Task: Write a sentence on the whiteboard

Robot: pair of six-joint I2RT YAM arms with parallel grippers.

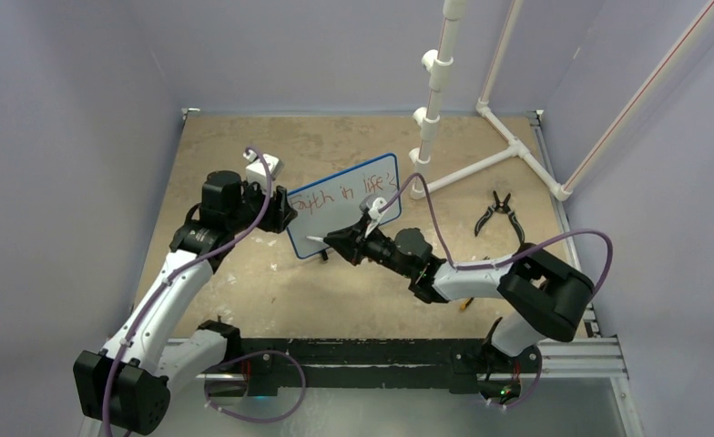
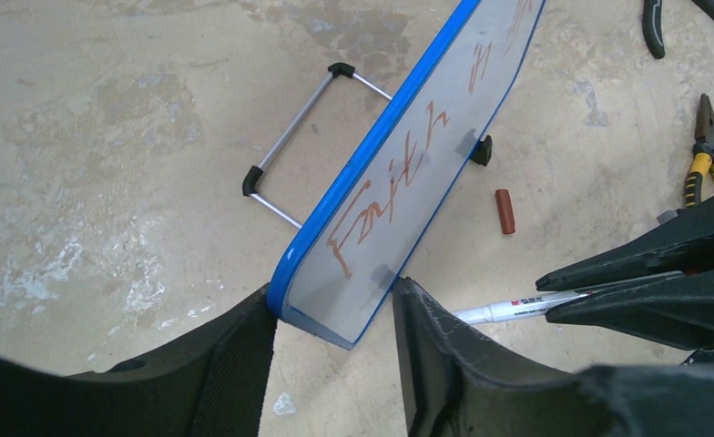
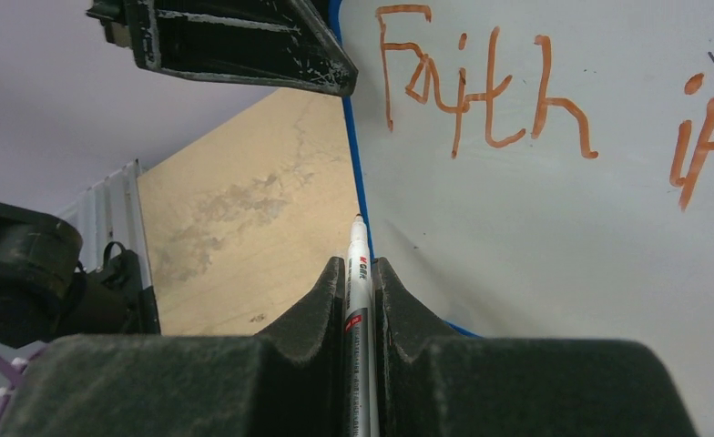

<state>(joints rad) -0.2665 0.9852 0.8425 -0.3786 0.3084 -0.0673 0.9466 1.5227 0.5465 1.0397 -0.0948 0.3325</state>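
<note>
The whiteboard (image 1: 344, 205) stands tilted on its wire stand, blue-rimmed, with the sentence (image 1: 340, 194) in red along its top; "Faith" (image 3: 481, 86) reads clearly. My left gripper (image 2: 335, 300) straddles the board's upper left corner, one finger against the blue rim and the other against the front edge. My right gripper (image 3: 360, 269) is shut on a white marker (image 3: 358, 264). The marker's tip (image 3: 360, 218) sits by the board's left edge below "Faith"; whether it touches the surface is unclear.
A red marker cap (image 2: 505, 210) lies on the table in front of the board. Black pliers (image 1: 499, 214) and yellow-handled pliers (image 2: 707, 150) lie to the right. A white pipe frame (image 1: 481, 155) stands at the back right. The board's wire stand (image 2: 290, 141) juts out behind.
</note>
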